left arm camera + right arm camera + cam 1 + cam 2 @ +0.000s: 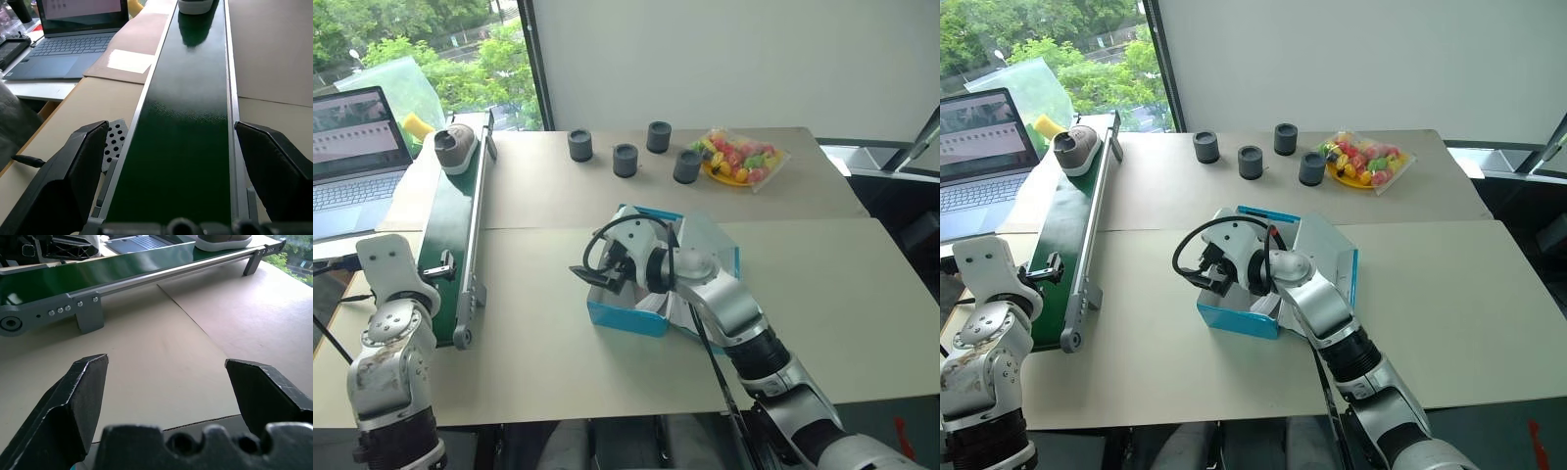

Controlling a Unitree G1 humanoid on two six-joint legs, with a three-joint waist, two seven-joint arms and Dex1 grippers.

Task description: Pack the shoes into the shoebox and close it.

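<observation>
Left eye view: turquoise shoebox [625,315] mid-table, lid open, right gripper [597,276] spread empty over its near-left edge. Left gripper [441,265] spread above conveyor [450,227] near end; sneaker [453,146] at far end.

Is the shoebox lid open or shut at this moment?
Open. The shoebox shows its white inside, and its lid lies open to its right, past the right gripper.

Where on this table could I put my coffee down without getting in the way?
Bare tabletop lies to the right of the blue shoebox, and another bare patch between the conveyor and the dark cups. It is crowded around the shoebox, where the right gripper hovers, and at the far edge by the cups and candy bag.
</observation>
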